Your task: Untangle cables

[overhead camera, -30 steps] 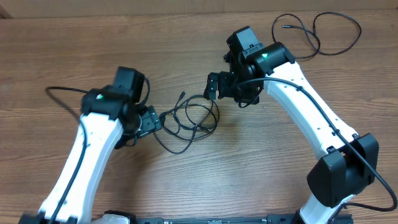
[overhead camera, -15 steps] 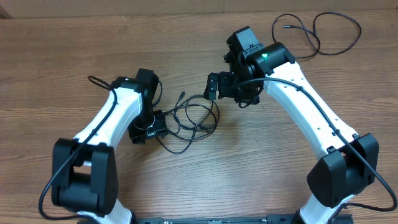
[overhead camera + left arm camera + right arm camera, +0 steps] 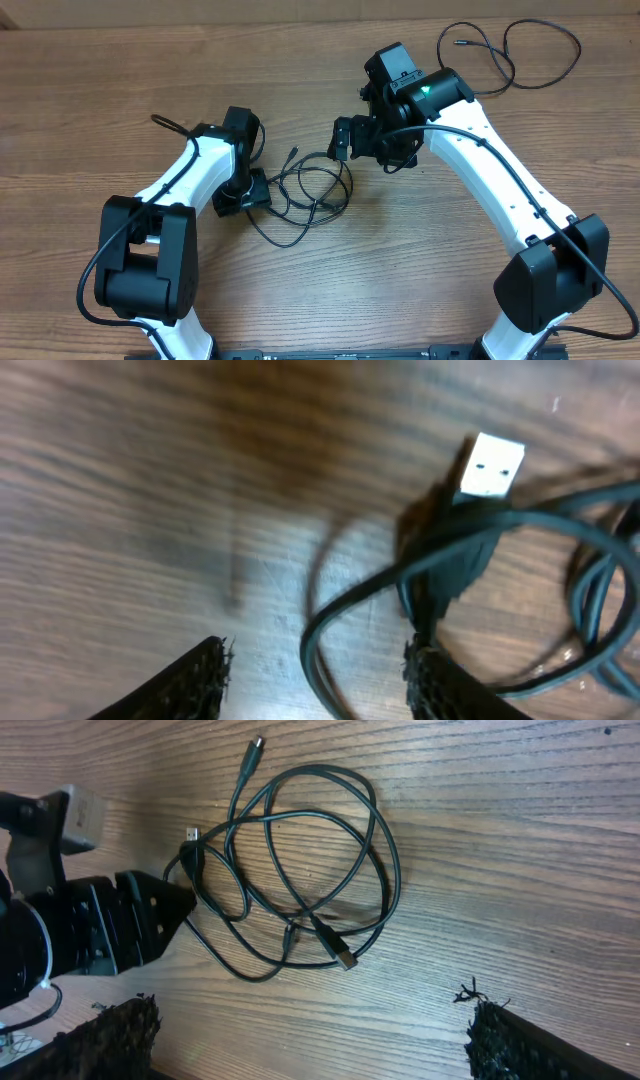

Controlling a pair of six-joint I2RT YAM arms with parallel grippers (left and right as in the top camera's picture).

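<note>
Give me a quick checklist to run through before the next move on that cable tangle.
1. Left gripper at the tangled cables: ok, one strand loops between its fingers.
2. Left grip closed on that strand: not ok, fingers stand apart.
3. Right gripper open and empty: ok, above the tangle.
4. USB plug free: not ok, a loop crosses its black body.
5. Separate cable out of the way: ok, lying apart, far right.
6. Number of cables tangled: cannot tell.
</note>
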